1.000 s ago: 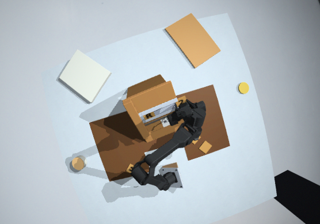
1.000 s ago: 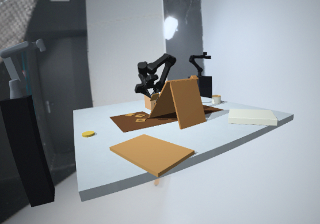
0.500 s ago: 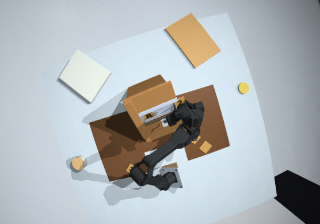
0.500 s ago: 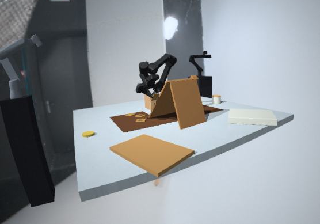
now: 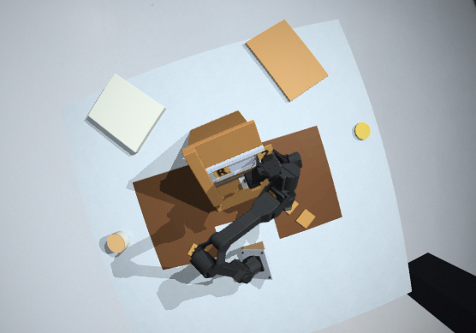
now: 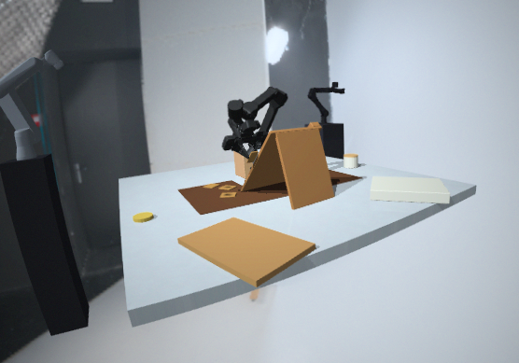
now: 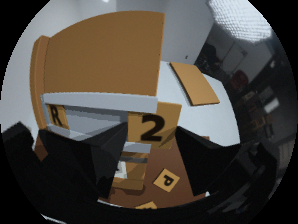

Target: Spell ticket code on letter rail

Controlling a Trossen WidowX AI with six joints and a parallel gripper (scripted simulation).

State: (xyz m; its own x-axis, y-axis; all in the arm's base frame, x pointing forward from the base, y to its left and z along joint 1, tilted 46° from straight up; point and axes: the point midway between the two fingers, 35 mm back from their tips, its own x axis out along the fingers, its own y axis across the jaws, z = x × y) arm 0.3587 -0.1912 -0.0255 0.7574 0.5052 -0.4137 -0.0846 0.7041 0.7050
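The leaning board (image 5: 227, 144) (image 6: 305, 169) (image 7: 105, 55) carries the pale letter rail (image 5: 235, 159) (image 7: 100, 101). A tile R (image 5: 222, 171) (image 7: 57, 116) sits at the rail's left end. My gripper (image 7: 152, 128) is shut on tile 2 (image 5: 266, 151) (image 7: 159, 127) at the rail's open right end. Tile 2 is upright; its left part is behind the upper lip and its right part sticks out. Bare rail shows between R and 2. The ticket (image 5: 243, 183) (image 7: 120, 170) below the rail is mostly hidden, its code unreadable. Tile P (image 7: 166, 180) lies on the brown mat (image 5: 314, 176) (image 6: 203, 202) (image 7: 160, 157).
Loose tiles (image 5: 306, 218) (image 5: 292, 207) (image 5: 193, 249) lie on the mat. An orange slab (image 5: 287, 61) (image 6: 247, 248) (image 7: 195, 84), a white block (image 5: 126, 113) (image 6: 408, 188), a yellow disc (image 5: 362, 131) (image 6: 143, 216) and an orange-topped cylinder (image 5: 116, 242) (image 6: 351, 160) stand farther out.
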